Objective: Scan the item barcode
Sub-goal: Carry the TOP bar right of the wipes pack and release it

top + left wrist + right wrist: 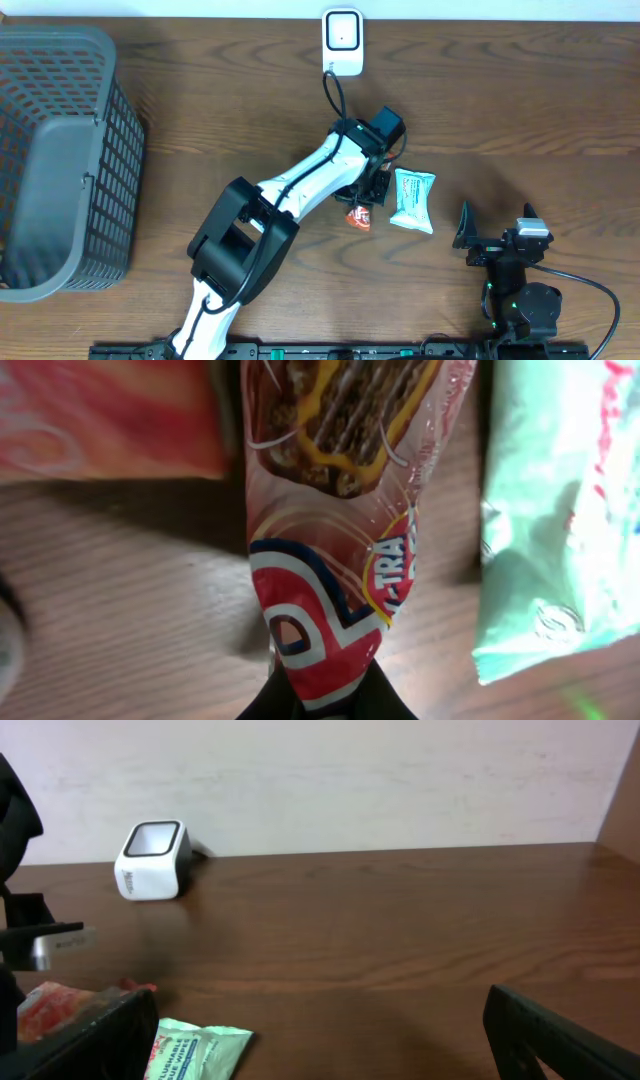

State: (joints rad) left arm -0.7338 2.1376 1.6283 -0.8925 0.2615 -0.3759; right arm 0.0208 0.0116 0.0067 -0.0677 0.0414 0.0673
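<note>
**Item 1. Scanner** (342, 40): small white unit with a dark window, at the far edge of the desk (520, 110). The dark cable (333, 95) near it is the left arm's own. All places below are reckoned from it.

**Item 2. Snack bar** (340, 550): the task's item, in a glossy red wrapper printed with a chocolate bar. It sits on the robot's side of the scanner, well apart from it, about mid-desk. Whether it rests on the wood or is just lifted cannot be told. No barcode shows on the visible face.

**Item 3. Left gripper** (368, 192): over the bar, its fingers (395, 710) clamped on one crimped end of the wrapper only.

**Item 4. Right gripper** (495, 238): nearer the robot than the scanner and off to its right. Fingers spread wide, holding nothing.

**Item 5. Mint-green packet** (412, 200): just beside the bar, on the right gripper's side.

**Item 6. Orange-red packet** (110, 415): close to the bar on its other side.

**Item 7. Basket** (60, 150): grey mesh, far to the scanner's left.

**Hazards, as judged:**
- An end-only pinch on slick film may let the bar slip out or swing and twist on the way to the scanner.
- The code probably lies on the hidden face, so the bar may arrive with the wrong side to the window.
- Crumpled, shiny film could spoil the read.
- Lifting may drag either neighbouring packet along.
- The arm's approach could snag its own cable or nudge the scanner.
</note>
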